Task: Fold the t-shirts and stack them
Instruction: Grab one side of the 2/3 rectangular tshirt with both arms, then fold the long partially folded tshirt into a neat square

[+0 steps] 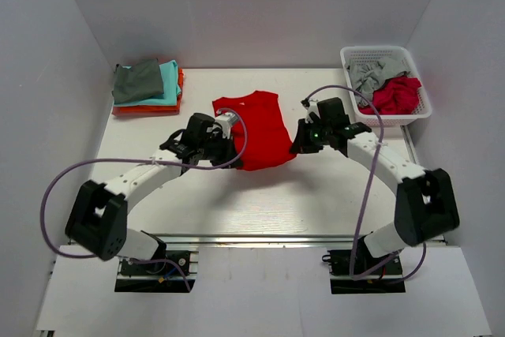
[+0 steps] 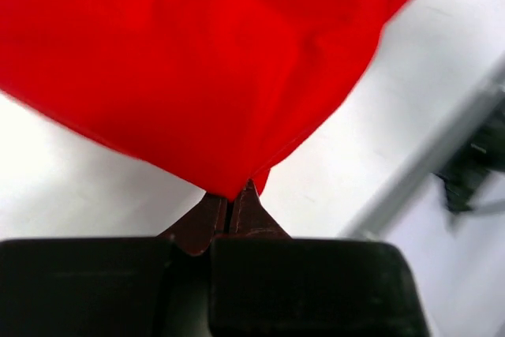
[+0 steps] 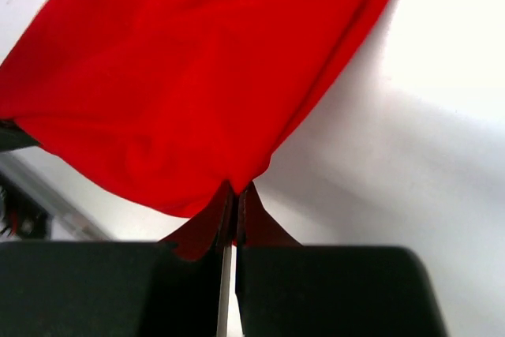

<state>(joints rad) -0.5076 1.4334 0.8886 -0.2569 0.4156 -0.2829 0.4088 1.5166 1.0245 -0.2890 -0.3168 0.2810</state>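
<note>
A bright red t-shirt (image 1: 256, 128) lies partly folded at the table's middle back. My left gripper (image 1: 227, 150) is shut on its near left corner; in the left wrist view the cloth (image 2: 197, 69) is pinched between the fingertips (image 2: 235, 195). My right gripper (image 1: 296, 146) is shut on the near right corner; the right wrist view shows the red cloth (image 3: 197, 76) held at its tips (image 3: 237, 191). Both held corners are lifted a little off the table. A stack of folded t-shirts (image 1: 147, 88), grey on teal on orange, sits at the back left.
A white basket (image 1: 387, 84) at the back right holds a grey shirt (image 1: 369, 73) and a crimson shirt (image 1: 398, 94). White walls enclose the table on three sides. A metal rail (image 1: 292, 240) runs along the near edge.
</note>
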